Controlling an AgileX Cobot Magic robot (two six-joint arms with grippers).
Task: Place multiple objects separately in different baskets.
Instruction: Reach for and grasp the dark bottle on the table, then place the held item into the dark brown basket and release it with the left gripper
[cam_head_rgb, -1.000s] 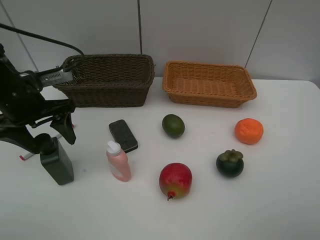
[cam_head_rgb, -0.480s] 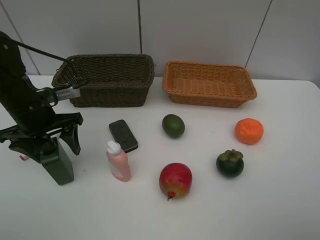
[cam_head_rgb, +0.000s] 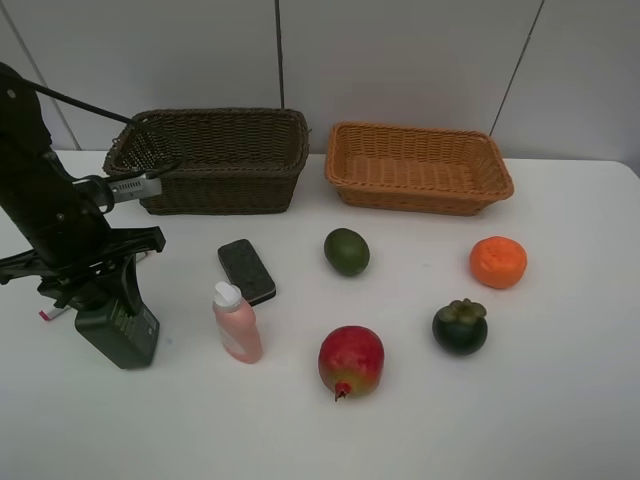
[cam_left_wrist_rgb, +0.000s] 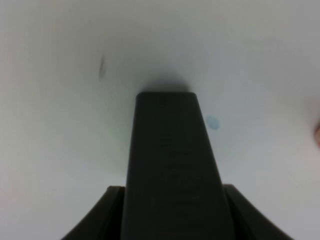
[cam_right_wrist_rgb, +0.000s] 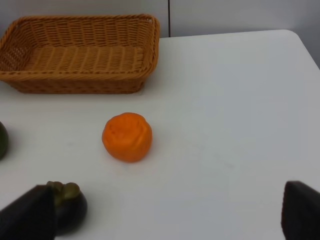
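My left gripper (cam_head_rgb: 97, 290) is shut on the top of the dark green box-shaped block (cam_head_rgb: 122, 337), which leans slightly at the table's left. In the left wrist view the block (cam_left_wrist_rgb: 172, 160) sits tight between my fingers (cam_left_wrist_rgb: 102, 212). The white red-tipped marker (cam_head_rgb: 52, 313) lies partly hidden behind the arm. The pink bottle (cam_head_rgb: 237, 325), black eraser (cam_head_rgb: 247, 270), lime (cam_head_rgb: 346, 251), pomegranate (cam_head_rgb: 351, 360), mangosteen (cam_head_rgb: 460, 326) and orange (cam_head_rgb: 498, 261) stand on the table. My right gripper (cam_right_wrist_rgb: 165, 220) is open and empty, near the orange (cam_right_wrist_rgb: 127, 136) and mangosteen (cam_right_wrist_rgb: 67, 205).
The dark brown basket (cam_head_rgb: 215, 185) stands at the back left and the light orange-tan basket (cam_head_rgb: 420, 198) at the back right; both are empty. The tan basket also shows in the right wrist view (cam_right_wrist_rgb: 75, 85). A grey wall stands behind the table.
My left gripper has come down over the green block's top and closed on it. The block has shifted slightly right and tilted. Nothing else moved.
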